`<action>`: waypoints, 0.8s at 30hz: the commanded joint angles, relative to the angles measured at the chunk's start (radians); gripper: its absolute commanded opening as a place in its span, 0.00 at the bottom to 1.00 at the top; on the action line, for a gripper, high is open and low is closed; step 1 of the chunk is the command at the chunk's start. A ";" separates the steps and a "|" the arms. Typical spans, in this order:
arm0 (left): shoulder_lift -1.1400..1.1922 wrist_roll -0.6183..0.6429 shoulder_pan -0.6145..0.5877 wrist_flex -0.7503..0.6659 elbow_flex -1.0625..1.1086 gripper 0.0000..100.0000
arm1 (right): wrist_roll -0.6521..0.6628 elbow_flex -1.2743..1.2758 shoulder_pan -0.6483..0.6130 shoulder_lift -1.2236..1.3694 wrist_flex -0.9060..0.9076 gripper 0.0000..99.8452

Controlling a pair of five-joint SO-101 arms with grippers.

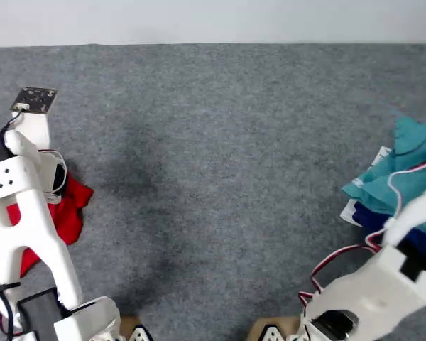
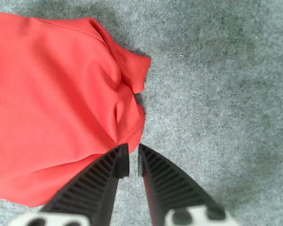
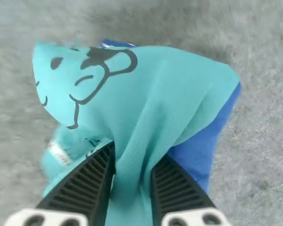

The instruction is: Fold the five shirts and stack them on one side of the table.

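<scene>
Pinching a fold of the teal shirt w/ my right gripper, fingers clamped on the cloth; a blue shirt lies just under it. My left gripper hangs w/ fingers nearly together, nothing btwn them, tips at the hem of the crumpled red shirt. Red sits at the gray table's left edge, teal and blue at the right, well apart.

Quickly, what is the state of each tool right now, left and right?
Left tool: closed, holding nothing, tips at the edge of the red shirt.
Right tool: closed on a fold of the teal shirt.
</scene>
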 commanded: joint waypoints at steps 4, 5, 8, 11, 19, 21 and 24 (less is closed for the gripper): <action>-0.029 0.002 0.012 0.020 -0.002 0.04 | 0.064 -0.008 0.035 0.147 -0.039 0.05; -0.029 0.002 0.012 0.020 -0.002 0.04 | 0.054 -0.009 0.035 0.170 -0.041 0.09; -0.029 0.002 0.012 0.020 -0.002 0.04 | -0.023 -0.026 0.035 0.200 -0.030 0.27; -0.029 0.000 0.012 0.020 -0.002 0.04 | -0.080 -0.110 0.019 0.168 0.038 0.40; -0.029 -0.003 0.012 0.020 -0.002 0.04 | -0.084 -0.157 -0.110 0.077 0.091 0.26; -0.029 -0.005 0.012 0.020 -0.002 0.04 | -0.083 -0.157 -0.122 0.074 0.091 0.17; -0.029 -0.006 0.012 0.020 -0.002 0.04 | -0.035 -0.155 -0.124 0.081 0.091 0.04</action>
